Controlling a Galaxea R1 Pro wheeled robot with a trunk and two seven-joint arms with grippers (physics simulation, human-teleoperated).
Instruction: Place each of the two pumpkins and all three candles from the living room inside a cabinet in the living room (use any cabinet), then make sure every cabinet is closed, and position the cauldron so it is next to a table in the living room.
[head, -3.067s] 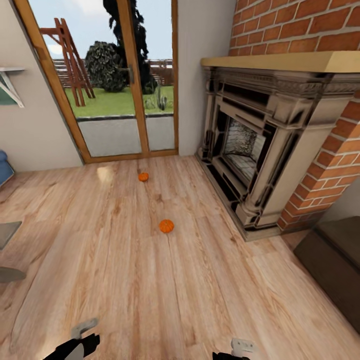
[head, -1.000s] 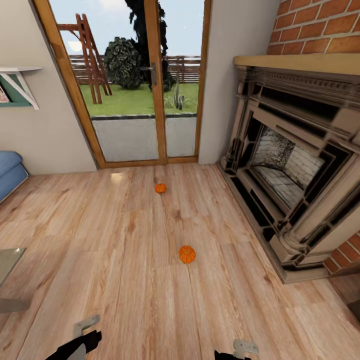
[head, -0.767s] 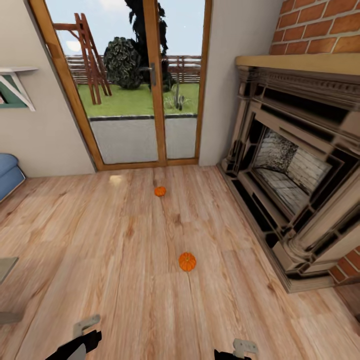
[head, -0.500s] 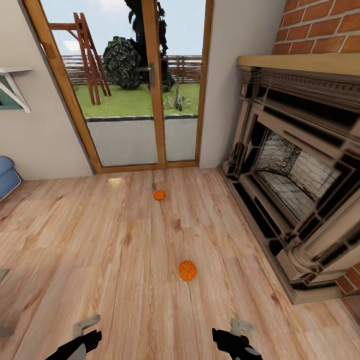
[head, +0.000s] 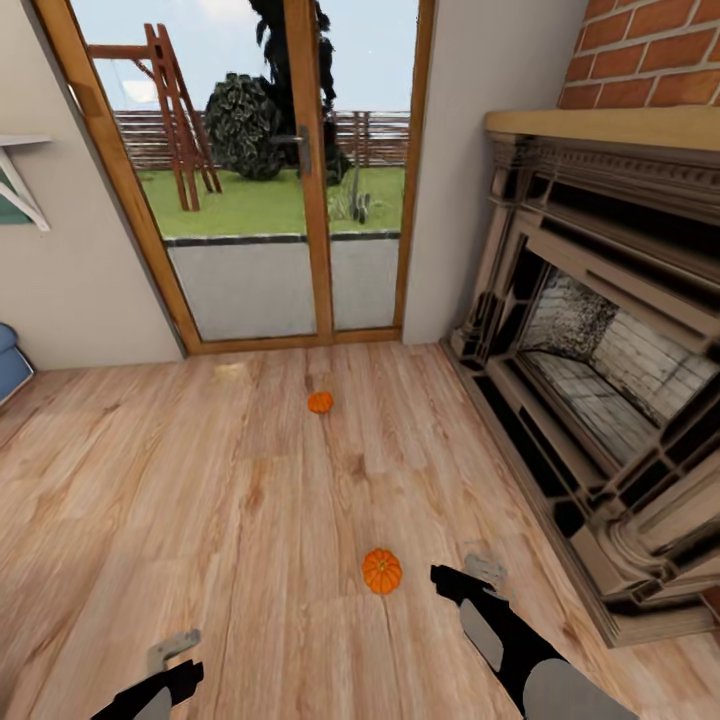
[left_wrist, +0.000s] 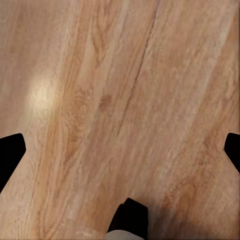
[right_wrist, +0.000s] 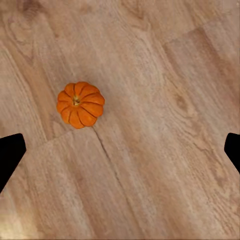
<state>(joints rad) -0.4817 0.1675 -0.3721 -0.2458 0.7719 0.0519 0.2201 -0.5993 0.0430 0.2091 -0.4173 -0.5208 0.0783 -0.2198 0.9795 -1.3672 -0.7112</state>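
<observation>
Two orange ribbed pumpkins lie on the wooden floor: a near pumpkin (head: 381, 571) and a far pumpkin (head: 320, 402) close to the glass door. My right gripper (head: 465, 575) hovers above the floor just right of the near one, its jaws spread open and holding nothing. The right wrist view looks down on that pumpkin (right_wrist: 80, 104), off to one side of the open right gripper (right_wrist: 120, 152). My left gripper (head: 172, 665) hangs low at the picture's bottom left, open over bare planks (left_wrist: 120, 100). Candles, cabinet and cauldron are out of view.
A large stone fireplace (head: 600, 400) with a brick chimney stands along the right. A wood-framed glass door (head: 290, 200) closes off the back wall. A blue sofa corner (head: 8, 362) and a wall shelf (head: 20, 170) sit at the left edge.
The camera has rolled forward, so both pumpkins sit lower and nearer in the picture. My right arm has reached out from the bottom edge to beside the near pumpkin; the left arm has stayed put.
</observation>
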